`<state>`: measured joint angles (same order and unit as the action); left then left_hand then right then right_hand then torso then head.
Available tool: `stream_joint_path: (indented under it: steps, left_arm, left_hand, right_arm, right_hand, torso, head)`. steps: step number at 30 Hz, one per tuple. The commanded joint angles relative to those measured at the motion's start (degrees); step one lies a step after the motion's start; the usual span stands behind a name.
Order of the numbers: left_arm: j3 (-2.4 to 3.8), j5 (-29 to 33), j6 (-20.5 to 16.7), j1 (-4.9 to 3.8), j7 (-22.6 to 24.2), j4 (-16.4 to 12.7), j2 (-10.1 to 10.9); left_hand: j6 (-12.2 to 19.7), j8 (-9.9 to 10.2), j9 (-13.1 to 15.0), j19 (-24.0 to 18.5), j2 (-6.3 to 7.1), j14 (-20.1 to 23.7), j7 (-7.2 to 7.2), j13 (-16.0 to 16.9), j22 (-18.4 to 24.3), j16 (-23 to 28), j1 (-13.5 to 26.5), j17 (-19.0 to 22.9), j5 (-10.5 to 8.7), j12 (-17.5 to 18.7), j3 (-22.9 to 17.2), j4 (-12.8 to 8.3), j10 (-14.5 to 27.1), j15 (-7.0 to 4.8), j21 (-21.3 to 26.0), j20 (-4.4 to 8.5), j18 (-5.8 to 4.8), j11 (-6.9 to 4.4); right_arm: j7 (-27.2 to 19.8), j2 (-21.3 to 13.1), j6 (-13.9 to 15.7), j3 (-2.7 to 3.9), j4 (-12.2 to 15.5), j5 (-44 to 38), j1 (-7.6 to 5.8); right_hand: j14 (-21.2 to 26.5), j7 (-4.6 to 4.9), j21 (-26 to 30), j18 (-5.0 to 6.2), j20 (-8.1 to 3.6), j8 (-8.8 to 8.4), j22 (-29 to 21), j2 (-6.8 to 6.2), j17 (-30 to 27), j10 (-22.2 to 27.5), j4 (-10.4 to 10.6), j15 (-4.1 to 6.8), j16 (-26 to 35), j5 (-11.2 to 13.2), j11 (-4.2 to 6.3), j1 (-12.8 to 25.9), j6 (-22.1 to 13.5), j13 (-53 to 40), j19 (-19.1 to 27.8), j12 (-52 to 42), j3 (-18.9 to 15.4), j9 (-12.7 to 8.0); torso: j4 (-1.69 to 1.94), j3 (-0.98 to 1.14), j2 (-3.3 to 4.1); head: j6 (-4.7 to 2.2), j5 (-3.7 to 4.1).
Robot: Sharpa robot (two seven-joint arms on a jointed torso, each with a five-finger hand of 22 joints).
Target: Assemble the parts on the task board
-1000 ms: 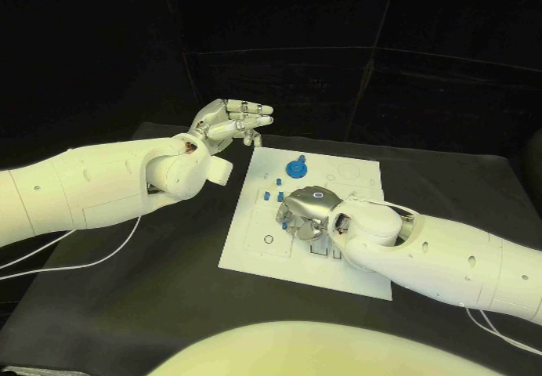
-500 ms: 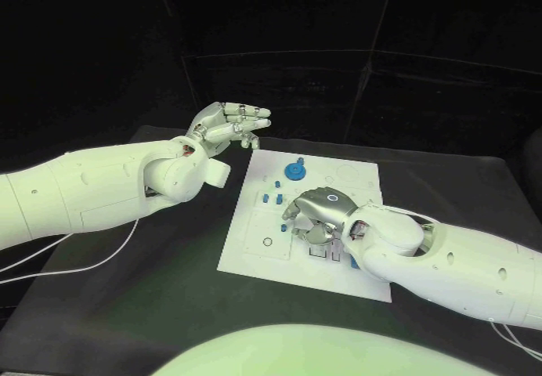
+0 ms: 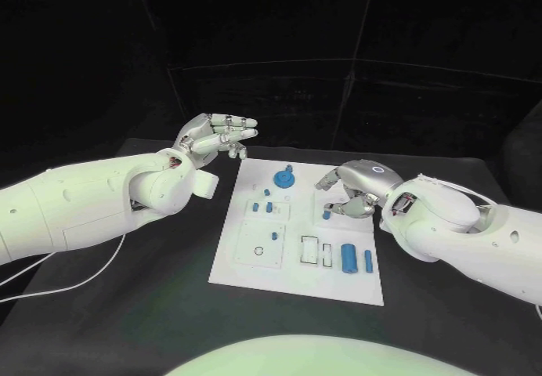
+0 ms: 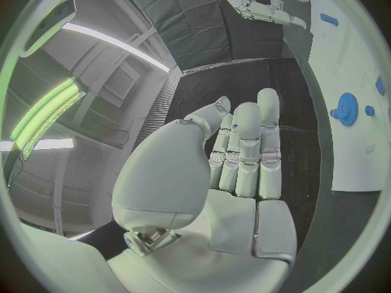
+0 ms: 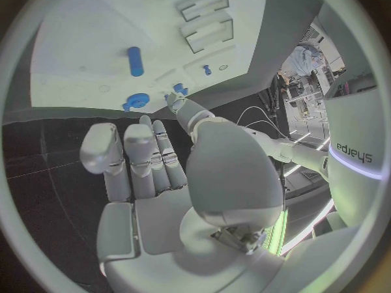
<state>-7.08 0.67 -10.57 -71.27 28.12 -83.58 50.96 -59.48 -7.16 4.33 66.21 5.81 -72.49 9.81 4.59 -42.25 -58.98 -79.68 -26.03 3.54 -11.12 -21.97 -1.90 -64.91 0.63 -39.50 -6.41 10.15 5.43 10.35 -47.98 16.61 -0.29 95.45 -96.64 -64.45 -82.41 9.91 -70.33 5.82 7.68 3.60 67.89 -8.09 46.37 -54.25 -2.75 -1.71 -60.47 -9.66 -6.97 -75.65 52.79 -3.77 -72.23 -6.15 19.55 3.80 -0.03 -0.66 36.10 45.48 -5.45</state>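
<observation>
The white task board [image 3: 254, 266] lies in the middle of the black table. On it a blue gear with a knob [image 3: 283, 178] stands at the far end, several small blue pegs [image 3: 263, 207] stand below it, and two blue cylinders [image 3: 357, 258] lie side by side near the right edge. My right hand [image 3: 357, 189] hovers over the board's far right part, fingers loosely bent and holding nothing, with a blue piece [image 3: 327, 213] just under its fingertips. My left hand [image 3: 214, 135] is raised beyond the board's far left corner, empty, with its fingers close together. The left wrist view shows the gear [image 4: 348, 107].
Pale rectangular slots [image 3: 317, 251] sit beside the two cylinders, and a round hole [image 3: 258, 251] is at the board's near left. Black table [image 3: 135, 298] surrounds the board. A white cable [image 3: 68, 270] trails under my left arm.
My right hand has lifted off the board's middle and moved to its far right, uncovering the slots and the two blue cylinders. The left hand has stayed raised. The camera has shifted a little.
</observation>
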Motion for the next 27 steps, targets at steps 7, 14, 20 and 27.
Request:
stream_joint_path:
  steps: [7, 14, 20, 27]
  left_arm:
    - [0.03, 0.19, 1.04, -0.06, 0.09, 0.12, -0.29]
    - [0.02, 0.19, 1.13, -0.06, 0.05, 0.20, -0.42]
    - [0.02, 0.19, 1.18, -0.06, 0.07, 0.20, -0.43]
    - [0.02, 0.19, 1.17, -0.06, 0.04, 0.16, -0.47]
  left_hand:
    - [-0.17, -0.19, -0.06, -0.46, -0.37, 0.51, 0.01, 0.07, 0.07, 0.28, 0.21, 0.08, 0.00, -0.26, 0.30, 0.01, 0.06, 0.08, 0.32, -0.11, 0.33, 0.21]
    - [-0.17, -0.19, -0.06, -0.46, -0.37, 0.51, 0.01, 0.07, 0.07, 0.28, 0.21, 0.08, 0.00, -0.26, 0.30, 0.01, 0.06, 0.08, 0.32, -0.11, 0.33, 0.21]
    - [-0.17, -0.19, -0.06, -0.46, -0.37, 0.51, 0.01, 0.07, 0.07, 0.28, 0.21, 0.08, 0.00, -0.26, 0.30, 0.01, 0.06, 0.08, 0.32, -0.11, 0.33, 0.21]
    - [-0.17, -0.19, -0.06, -0.46, -0.37, 0.51, 0.01, 0.07, 0.07, 0.28, 0.21, 0.08, 0.00, -0.26, 0.30, 0.01, 0.06, 0.08, 0.32, -0.11, 0.33, 0.21]
  right_arm:
    - [2.09, -1.07, -6.20, 0.15, -1.82, 2.32, -0.56]
    - [1.62, 0.46, -9.98, 0.13, -3.58, 2.37, -0.59]
    - [0.42, 2.31, -11.52, 0.08, -5.20, 2.56, -0.56]
    - [-0.19, 4.07, -12.42, 0.01, -6.74, 3.26, -0.52]
  right_hand:
    - [0.18, -0.86, 2.08, 0.72, 0.07, 0.07, -2.03, 0.56, -2.83, 3.02, 1.81, -0.09, 1.30, 0.40, -0.15, -2.58, -2.16, -0.16, 0.71, -2.58, -6.47, 0.06]
    - [0.23, -0.99, 2.72, 0.81, 0.06, 0.14, -2.68, 1.30, -3.74, 3.46, 2.64, 0.01, 1.45, -0.11, -0.04, -3.70, -2.46, -0.22, 0.78, -4.30, -9.05, 0.11]
    - [0.14, -0.80, 2.95, 0.85, -0.17, 0.26, -2.92, 2.30, -4.30, 2.47, 2.70, 0.26, 1.49, -0.51, 0.31, -4.67, -2.17, -0.30, 0.66, -5.97, -9.82, 0.18]
    - [-0.23, -0.60, 2.28, 0.63, -0.63, 0.58, -2.24, 3.97, -4.26, -0.24, 2.68, 0.79, 1.02, -0.72, 0.91, -5.63, -0.81, -0.21, -0.27, -8.25, -9.73, 0.29]
  torso:
    - [0.05, 0.03, 0.08]
    - [0.19, 0.03, 0.09]
    - [0.18, 0.01, 0.08]
    - [0.22, 0.02, 0.07]
  head:
    - [-0.43, 0.71]
    - [-0.29, 0.71]
    - [-0.14, 0.60]
    - [0.05, 0.32]
